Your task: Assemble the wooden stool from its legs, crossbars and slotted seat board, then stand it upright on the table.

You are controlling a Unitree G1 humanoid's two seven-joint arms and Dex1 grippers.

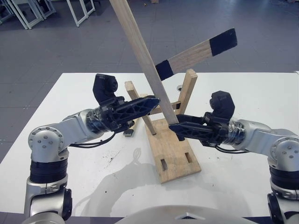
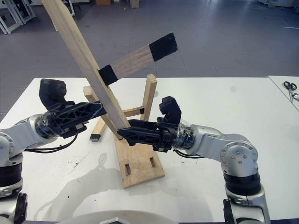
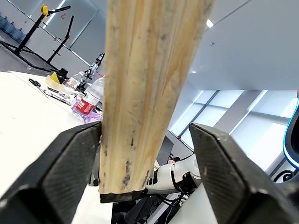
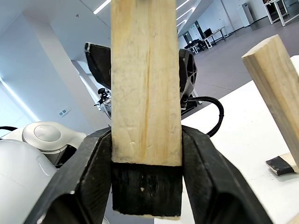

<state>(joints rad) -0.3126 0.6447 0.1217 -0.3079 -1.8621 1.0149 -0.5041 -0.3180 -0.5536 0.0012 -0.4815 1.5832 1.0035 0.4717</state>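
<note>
Clamping the leg's (image 4: 145, 84) black tip is the right end effector (image 4: 146, 151).

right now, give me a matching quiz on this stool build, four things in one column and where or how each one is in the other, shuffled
Things
1. slotted seat board
2. long leg
3. left end effector
4. black-taped crossbar

States
A. open, a finger on each side of the long leg
B. lying flat on the table
C. rising at the back, top end toward the robot's right
D. lower end clamped in the right end effector

Pairs: 1-B, 2-D, 3-A, 4-C
</note>
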